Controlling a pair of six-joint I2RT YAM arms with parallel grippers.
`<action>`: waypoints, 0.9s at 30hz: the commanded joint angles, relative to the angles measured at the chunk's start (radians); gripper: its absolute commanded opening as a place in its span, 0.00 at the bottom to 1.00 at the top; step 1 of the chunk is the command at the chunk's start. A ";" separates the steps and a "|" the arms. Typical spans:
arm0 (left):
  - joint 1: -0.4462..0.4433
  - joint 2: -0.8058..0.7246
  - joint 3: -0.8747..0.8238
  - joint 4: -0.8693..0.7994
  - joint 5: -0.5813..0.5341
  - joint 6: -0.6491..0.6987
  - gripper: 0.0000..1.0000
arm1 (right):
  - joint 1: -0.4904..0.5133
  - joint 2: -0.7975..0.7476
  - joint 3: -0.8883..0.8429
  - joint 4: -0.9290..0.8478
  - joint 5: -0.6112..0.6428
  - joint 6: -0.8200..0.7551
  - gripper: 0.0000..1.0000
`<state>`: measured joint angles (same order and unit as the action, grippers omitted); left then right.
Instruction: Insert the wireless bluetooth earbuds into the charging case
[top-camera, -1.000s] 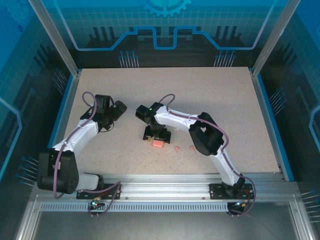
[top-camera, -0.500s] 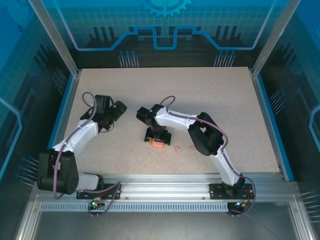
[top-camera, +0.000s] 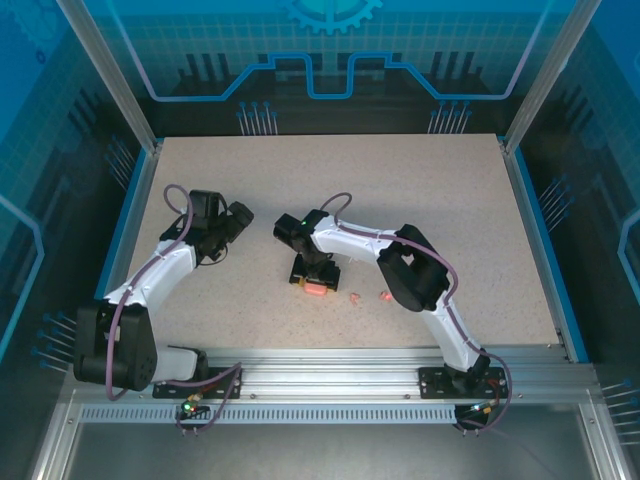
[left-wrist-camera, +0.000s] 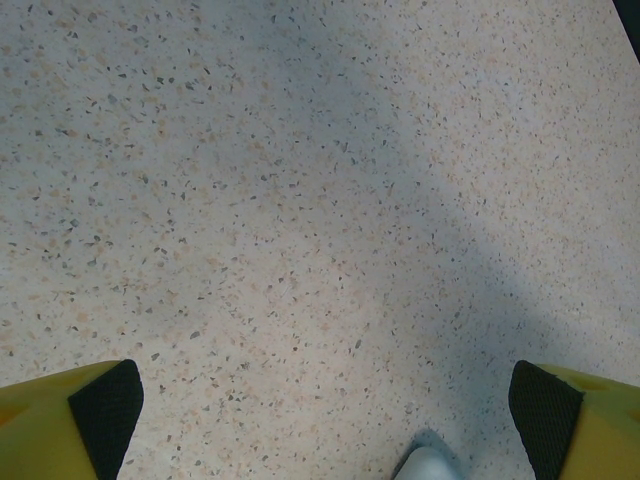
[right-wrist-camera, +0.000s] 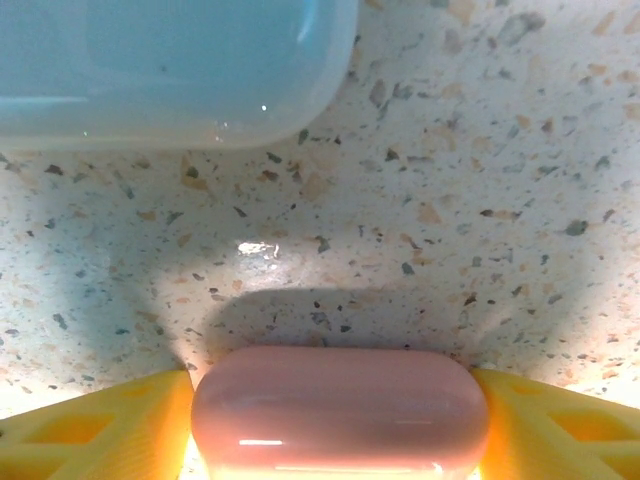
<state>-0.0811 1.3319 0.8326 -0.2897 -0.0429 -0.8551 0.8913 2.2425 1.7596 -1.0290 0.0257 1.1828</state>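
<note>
A salmon-pink charging case (right-wrist-camera: 340, 410) lies on the speckled table, and my right gripper (right-wrist-camera: 335, 400) is shut on it, a yellow finger (right-wrist-camera: 100, 420) against each end. From above, the same pink case (top-camera: 315, 289) peeks out under the right gripper (top-camera: 312, 278). Two tiny pink earbuds (top-camera: 354, 296) (top-camera: 385, 296) lie just right of it. My left gripper (top-camera: 235, 222) hovers over the left part of the table. Its jaws (left-wrist-camera: 325, 410) stand wide open with nothing between them. A small white rounded piece (left-wrist-camera: 428, 466) shows at the bottom edge of the left wrist view.
A pale blue-white rounded case (right-wrist-camera: 170, 70) sits just beyond the pink one in the right wrist view. The table (top-camera: 420, 190) has blue rails along its sides and an aluminium frame at the near edge.
The right gripper's fingers have drawn in against the ends of the pink case and now cover more of it from above. The left arm has not moved.
</note>
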 joint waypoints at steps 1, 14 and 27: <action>0.009 -0.025 -0.017 -0.001 0.026 0.015 0.99 | 0.008 0.000 -0.037 -0.010 -0.004 0.020 0.69; 0.008 -0.016 -0.034 0.021 0.053 0.018 0.99 | 0.018 -0.083 -0.034 0.003 0.020 0.020 0.62; 0.006 -0.130 -0.269 0.321 0.184 -0.043 0.99 | -0.063 -0.160 0.020 -0.003 0.052 -0.016 0.63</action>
<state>-0.0803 1.2594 0.6235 -0.1017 0.0891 -0.8673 0.8680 2.1235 1.7504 -1.0092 0.0498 1.1812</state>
